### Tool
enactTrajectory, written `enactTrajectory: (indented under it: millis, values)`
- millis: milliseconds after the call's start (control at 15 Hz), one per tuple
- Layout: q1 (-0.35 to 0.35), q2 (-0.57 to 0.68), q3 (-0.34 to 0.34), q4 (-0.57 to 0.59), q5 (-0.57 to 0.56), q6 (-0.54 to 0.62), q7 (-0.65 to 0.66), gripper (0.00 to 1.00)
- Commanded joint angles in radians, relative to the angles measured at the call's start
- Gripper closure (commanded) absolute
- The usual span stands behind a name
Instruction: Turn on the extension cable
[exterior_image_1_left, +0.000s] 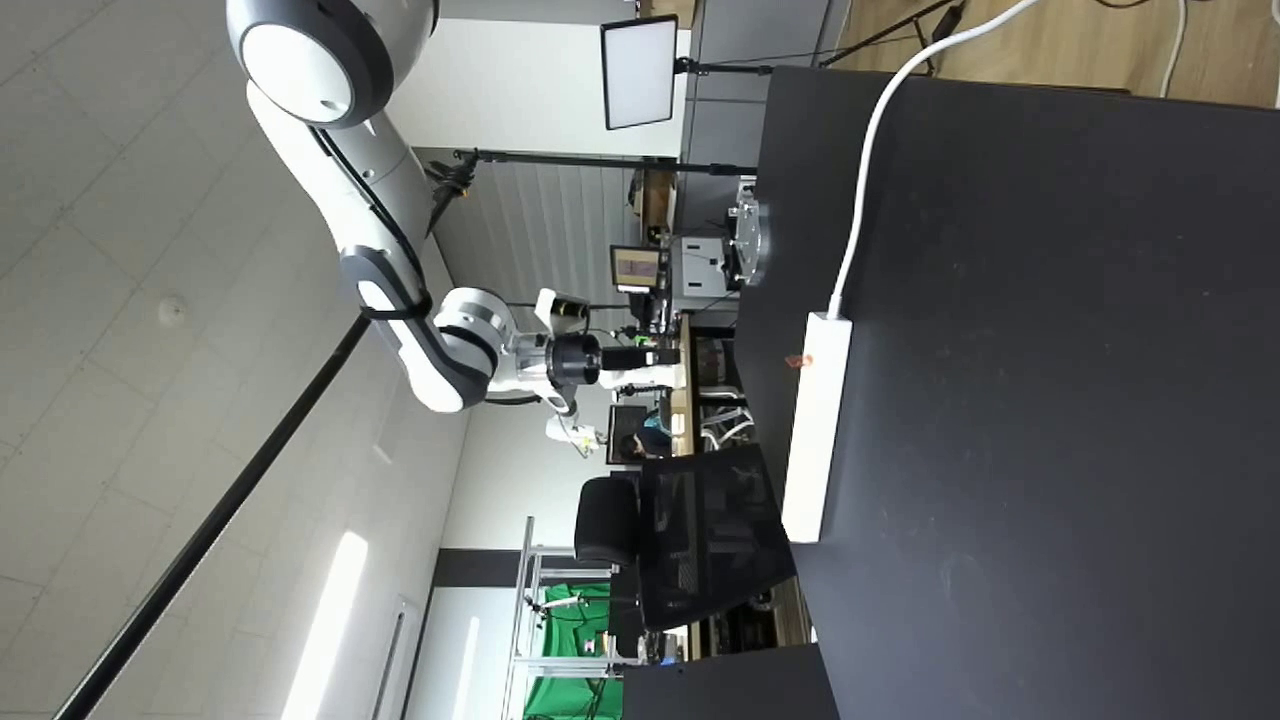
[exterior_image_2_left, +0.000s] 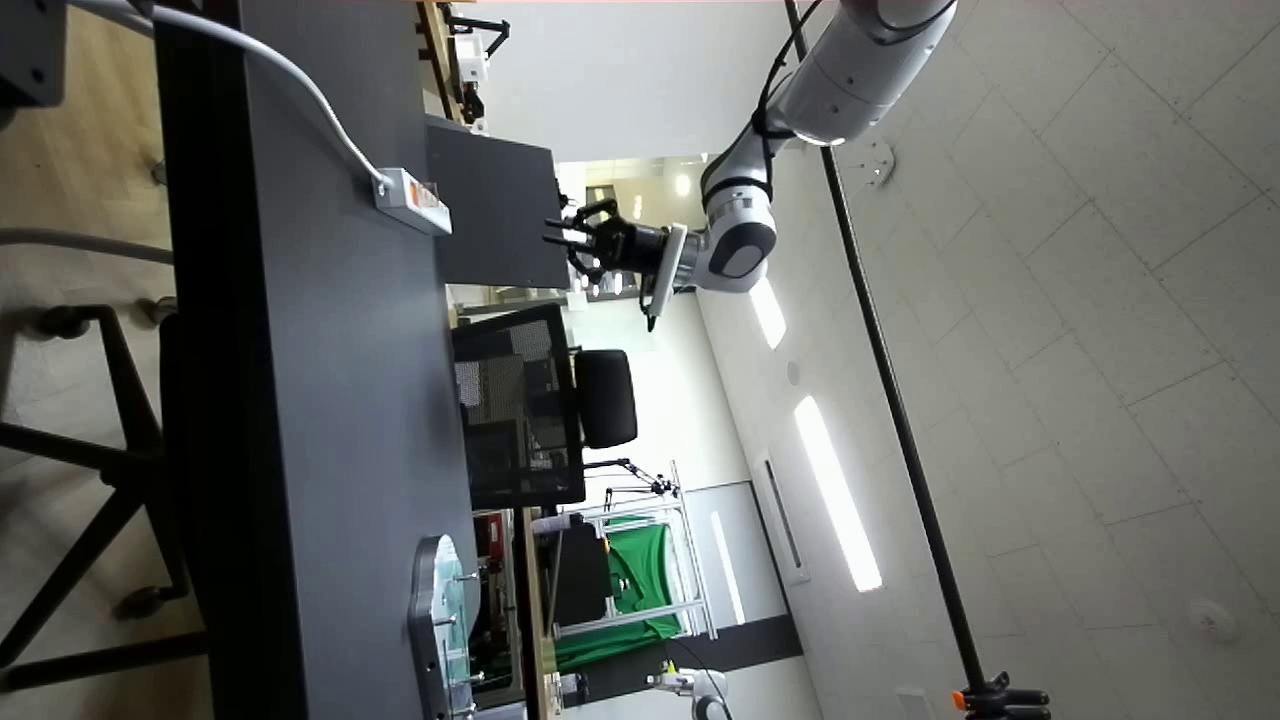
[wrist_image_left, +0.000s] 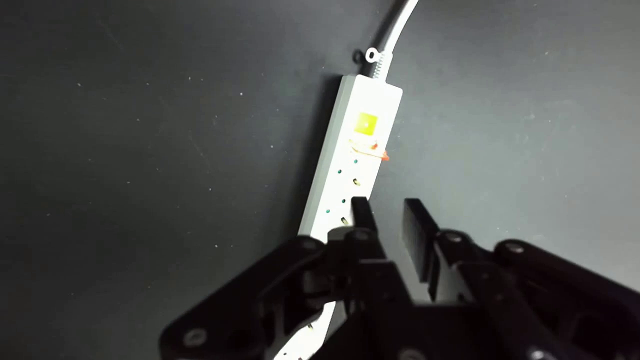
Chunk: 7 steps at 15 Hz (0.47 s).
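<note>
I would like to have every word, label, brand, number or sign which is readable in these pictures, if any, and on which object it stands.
None: no text is readable in any view.
Extension cable: no letters or numbers can be made out.
Yellow square on it: too washed out to tell whether it carries a sign.
Background monitor: its screen is too small to read.

Both exterior views lie turned on their side and look across the tabletop (exterior_image_1_left: 1050, 400) from slightly above it. In an exterior view the ceiling (exterior_image_1_left: 150, 300) fills the left part; in an exterior view the ceiling (exterior_image_2_left: 1100, 300) fills the right part. Both share the arm (exterior_image_1_left: 395, 185) and the extension cable (exterior_image_1_left: 818, 430). The wrist view, seemingly nearer, faces down past the claw (wrist_image_left: 386, 210) onto this cable.
</note>
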Motion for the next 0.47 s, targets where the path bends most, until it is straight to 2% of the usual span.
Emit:
enactTrajectory:
  millis: [0,133,200,400]
  values:
    - [0.007,-0.003,-0.007,0.000,-0.015,0.000,0.001,0.72]
    - [0.017,-0.003,-0.016,-0.001,-0.029,0.001,0.001,0.57]
    - [0.020,-0.003,-0.018,-0.002,-0.031,0.001,0.002,0.53]
    - [0.020,-0.003,-0.019,-0.002,-0.037,0.001,0.002,0.53]
